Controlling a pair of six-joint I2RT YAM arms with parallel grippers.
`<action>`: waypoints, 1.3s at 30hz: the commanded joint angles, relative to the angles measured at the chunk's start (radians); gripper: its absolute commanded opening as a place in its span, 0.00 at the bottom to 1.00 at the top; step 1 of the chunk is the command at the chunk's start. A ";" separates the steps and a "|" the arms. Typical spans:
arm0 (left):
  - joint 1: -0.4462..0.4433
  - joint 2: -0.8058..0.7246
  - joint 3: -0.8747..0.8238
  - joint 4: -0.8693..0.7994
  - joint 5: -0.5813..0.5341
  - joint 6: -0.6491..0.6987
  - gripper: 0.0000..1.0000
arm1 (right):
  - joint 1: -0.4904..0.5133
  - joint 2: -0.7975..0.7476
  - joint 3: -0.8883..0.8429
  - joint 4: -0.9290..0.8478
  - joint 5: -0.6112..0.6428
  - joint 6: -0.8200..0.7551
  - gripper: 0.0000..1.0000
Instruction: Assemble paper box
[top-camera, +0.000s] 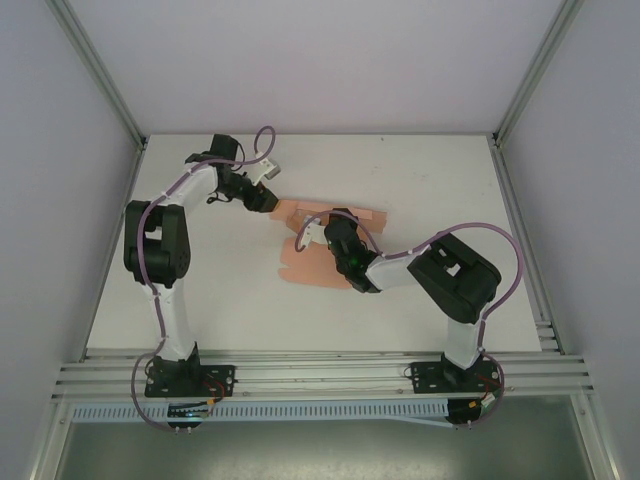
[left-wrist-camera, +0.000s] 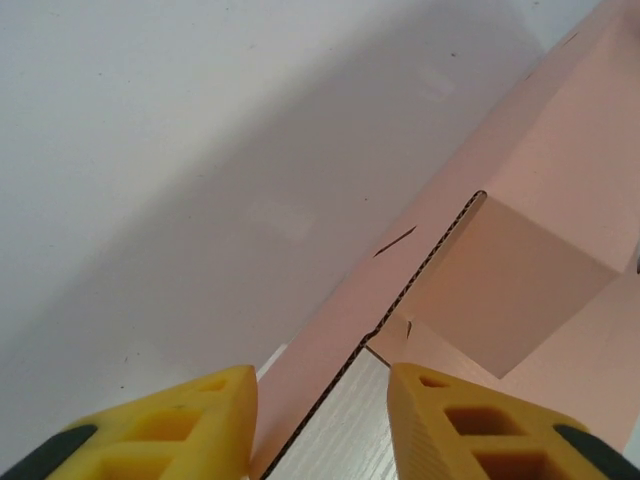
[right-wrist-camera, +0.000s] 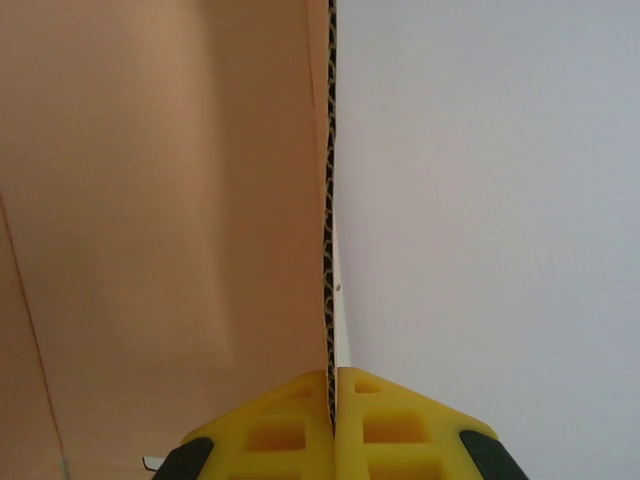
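Count: one box (top-camera: 300, 262), two arms, two grippers, one table (top-camera: 430, 180).

Box: salmon-pink thin cardboard, not yet a closed box, a die-cut sheet with flaps. It lies mid-table, a bit left of centre, between the two grippers. The cut edges show dark corrugation. In the left wrist view the box (left-wrist-camera: 540, 200) has one squarish panel folded up off the rest, casting a shadow, and a short dark slit shows in the long strip beside it. In the right wrist view the box (right-wrist-camera: 170, 200) is a plain pink face on the left, with faint fold lines, seen edge-on along the middle.

Left gripper (top-camera: 270, 198): at the sheet's far-left corner. Left wrist view: left gripper (left-wrist-camera: 320, 400) is partly open, both yellow fingers (left-wrist-camera: 200, 410) apart, with the sheet's corrugated edge running down into the gap. It is not clamped; I cannot tell whether either finger touches it.

Right gripper (top-camera: 312, 232): over the sheet's middle, arm reaching in from the right. Right wrist view: right gripper (right-wrist-camera: 332, 375) is closed, yellow fingers (right-wrist-camera: 280, 420) pressed together on the cardboard's edge, pinching it.
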 joint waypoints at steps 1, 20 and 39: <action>-0.020 -0.011 -0.019 0.010 -0.002 0.024 0.33 | -0.003 -0.010 0.010 -0.078 -0.010 0.025 0.00; -0.173 -0.297 -0.396 0.446 0.071 -0.400 0.06 | 0.015 -0.016 0.003 -0.083 0.002 0.081 0.00; -0.236 -0.310 -0.596 0.670 -0.002 -0.574 0.27 | 0.022 -0.041 -0.035 -0.089 -0.006 0.079 0.00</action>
